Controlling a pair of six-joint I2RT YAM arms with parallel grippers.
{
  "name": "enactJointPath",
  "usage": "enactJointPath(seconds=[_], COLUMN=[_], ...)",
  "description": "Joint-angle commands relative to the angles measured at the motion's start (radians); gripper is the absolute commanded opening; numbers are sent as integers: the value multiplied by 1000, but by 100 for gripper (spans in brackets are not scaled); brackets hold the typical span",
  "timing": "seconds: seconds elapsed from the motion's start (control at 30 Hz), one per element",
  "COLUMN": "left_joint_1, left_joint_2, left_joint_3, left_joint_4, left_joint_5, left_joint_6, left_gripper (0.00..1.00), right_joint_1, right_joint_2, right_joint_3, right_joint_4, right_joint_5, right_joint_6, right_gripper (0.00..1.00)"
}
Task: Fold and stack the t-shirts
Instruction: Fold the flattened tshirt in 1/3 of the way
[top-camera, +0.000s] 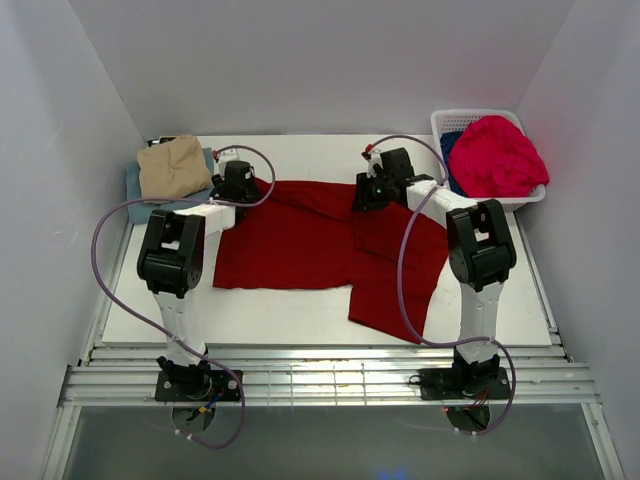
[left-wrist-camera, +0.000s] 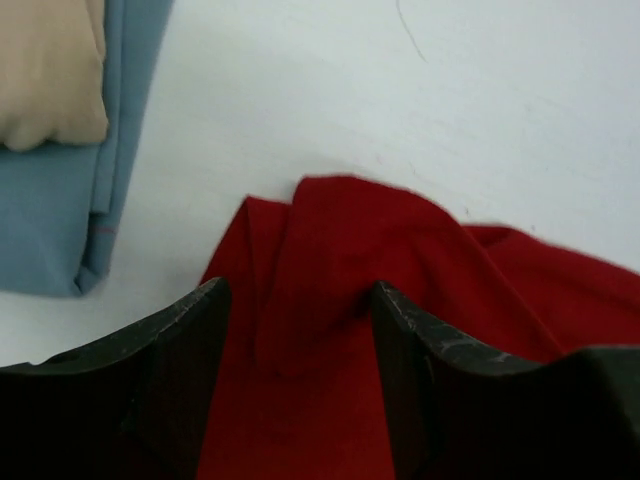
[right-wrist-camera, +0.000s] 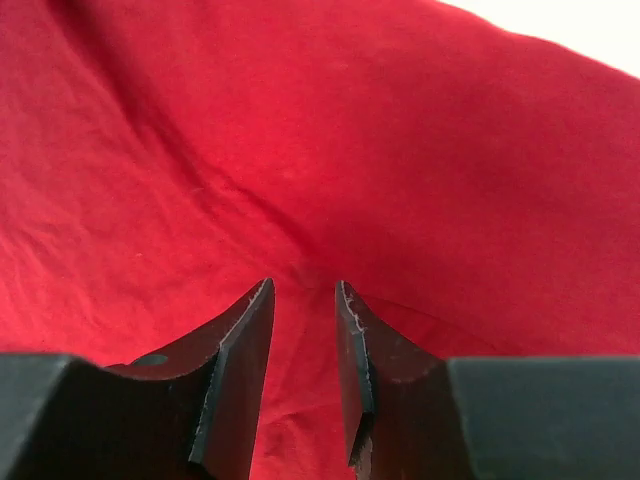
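A dark red t-shirt (top-camera: 300, 245) lies spread flat in the middle of the white table, with one part reaching toward the front right. My left gripper (top-camera: 237, 183) is at the shirt's back left corner. In the left wrist view it (left-wrist-camera: 298, 300) is open, with a raised fold of the red cloth (left-wrist-camera: 400, 240) lying between the fingers (left-wrist-camera: 190, 330). My right gripper (top-camera: 372, 192) hovers at the shirt's back edge. It (right-wrist-camera: 305, 290) is open by a narrow gap just above the red cloth (right-wrist-camera: 300, 150). A tan t-shirt (top-camera: 173, 165) rests folded on a light blue one (top-camera: 135, 190) at the back left.
A white lattice basket (top-camera: 450, 122) stands at the back right, holding a bright pinkish-red t-shirt (top-camera: 505, 155) and a deep blue one (top-camera: 452, 150). The tan (left-wrist-camera: 50, 70) and light blue (left-wrist-camera: 50, 220) stack lies just left of my left gripper. White walls enclose the table (top-camera: 300, 310).
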Motion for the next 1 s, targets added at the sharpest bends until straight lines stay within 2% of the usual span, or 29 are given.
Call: enactJointPath(seconds=[0.0,0.3,0.73,0.97], left_joint_1=[33,79,105,113], left_joint_2=[-17,69,167,173], left_joint_3=[98,150,205,216], left_joint_4=[34,109,90,95], left_joint_5=[82,181,167,138], left_joint_6=[-2,6,-16,-13], left_gripper=[69,70,69,62], right_joint_1=[5,37,55,61], right_joint_2=[-22,-21,-31,-33], right_joint_3=[-4,-79,-134,-153], right_joint_4=[15,27,35,38], right_joint_5=[16,48,56,58], right_joint_6=[1,-11,-11,-14], right_gripper=[37,37,36,36])
